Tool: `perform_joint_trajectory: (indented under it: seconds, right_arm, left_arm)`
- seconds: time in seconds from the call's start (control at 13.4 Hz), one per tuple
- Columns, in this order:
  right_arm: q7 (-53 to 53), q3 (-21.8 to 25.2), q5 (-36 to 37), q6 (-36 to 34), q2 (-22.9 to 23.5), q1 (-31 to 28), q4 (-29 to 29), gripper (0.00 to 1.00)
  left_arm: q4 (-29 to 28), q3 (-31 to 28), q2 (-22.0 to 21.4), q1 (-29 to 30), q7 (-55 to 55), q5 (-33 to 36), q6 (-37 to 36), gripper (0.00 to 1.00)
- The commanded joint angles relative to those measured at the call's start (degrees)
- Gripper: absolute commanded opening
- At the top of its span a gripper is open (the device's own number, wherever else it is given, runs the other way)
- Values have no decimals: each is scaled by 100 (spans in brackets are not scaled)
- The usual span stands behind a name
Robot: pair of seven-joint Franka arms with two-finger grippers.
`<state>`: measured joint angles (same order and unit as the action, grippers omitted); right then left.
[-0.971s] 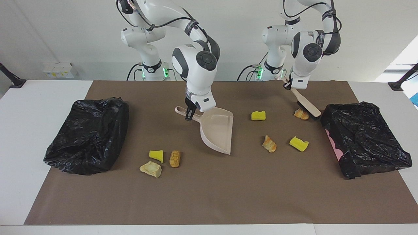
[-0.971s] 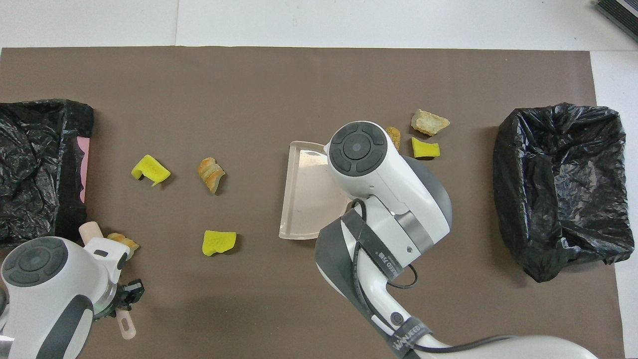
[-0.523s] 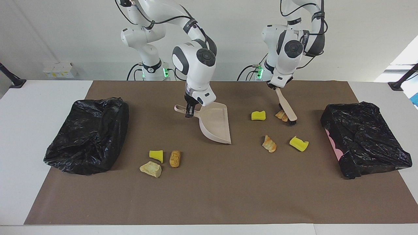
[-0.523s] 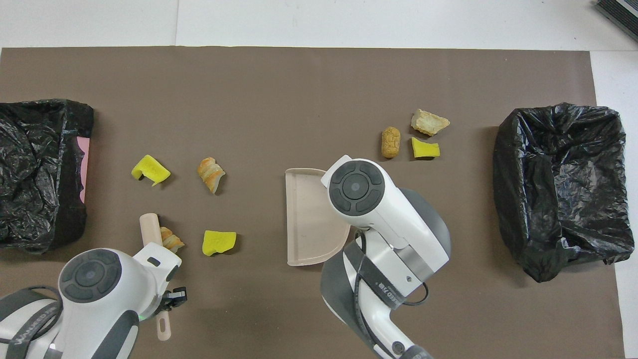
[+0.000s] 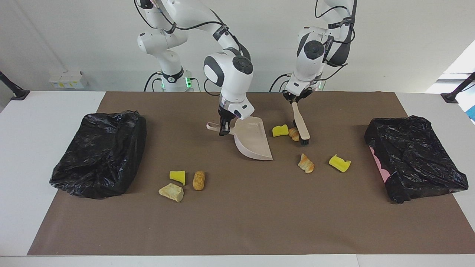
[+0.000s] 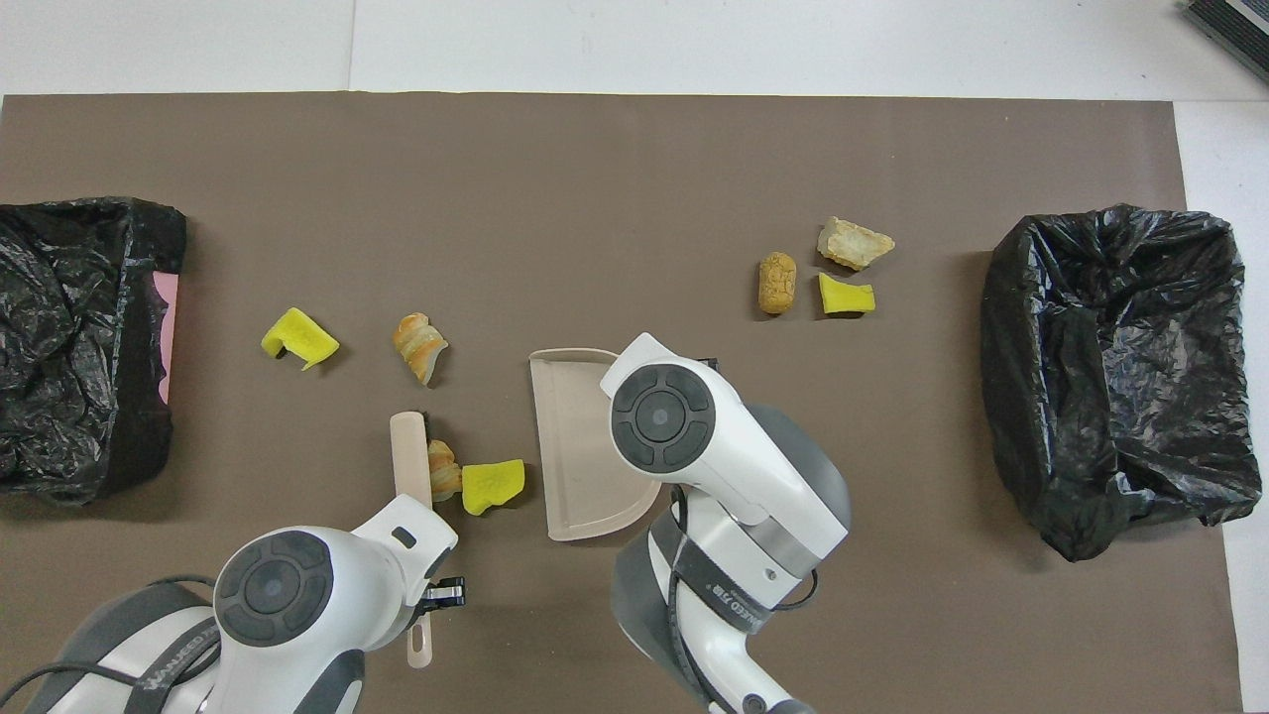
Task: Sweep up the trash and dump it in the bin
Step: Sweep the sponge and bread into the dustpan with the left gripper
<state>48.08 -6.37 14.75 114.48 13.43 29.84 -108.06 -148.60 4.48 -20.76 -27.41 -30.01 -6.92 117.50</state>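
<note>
My left gripper (image 5: pixel 297 97) is shut on the handle of a beige brush (image 5: pixel 301 126), whose bristles rest on the mat. A tan bread lump (image 5: pixel 294 133) and a yellow sponge chunk (image 5: pixel 280 130) lie against the brush, beside the open mouth of the beige dustpan (image 5: pixel 254 142). My right gripper (image 5: pixel 223 128) is shut on the dustpan's handle, and its lip is on the mat. A bread lump (image 5: pixel 306 163) and a yellow chunk (image 5: pixel 339 163) lie farther from the robots. Three scraps, yellow (image 5: pixel 177 176), brown (image 5: pixel 199 180) and tan (image 5: pixel 171 192), sit toward the right arm's end.
A bin lined with a black bag (image 5: pixel 100 152) stands at the right arm's end of the table. Another one (image 5: pixel 415 155) stands at the left arm's end. A brown mat (image 5: pixel 237 222) covers the table.
My left gripper swept the brush toward the dustpan, pushing the bread lump into the yellow chunk and both along. My right gripper drew the dustpan nearer to the robots and toward them.
</note>
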Motion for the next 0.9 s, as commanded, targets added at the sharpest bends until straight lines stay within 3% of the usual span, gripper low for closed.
perform_joint_trajectory:
  seconds: [0.0,0.3,0.6,0.82]
  right_arm:
    - [-439,-40,125,381,151,48,-23,0]
    - [-589,-40,116,374,178,48,21,0]
    - [-590,-31,291,-75,169,118,144,0]
    - [-581,-40,336,-154,152,101,127,0]
  left_arm:
    - [138,-79,299,-342,83,-178,220,0]
    - [497,-79,581,-729,74,-537,388,0]
    - [1182,-70,959,-976,-5,-609,265,0]
    - [1552,-79,890,-916,13,-609,20,0]
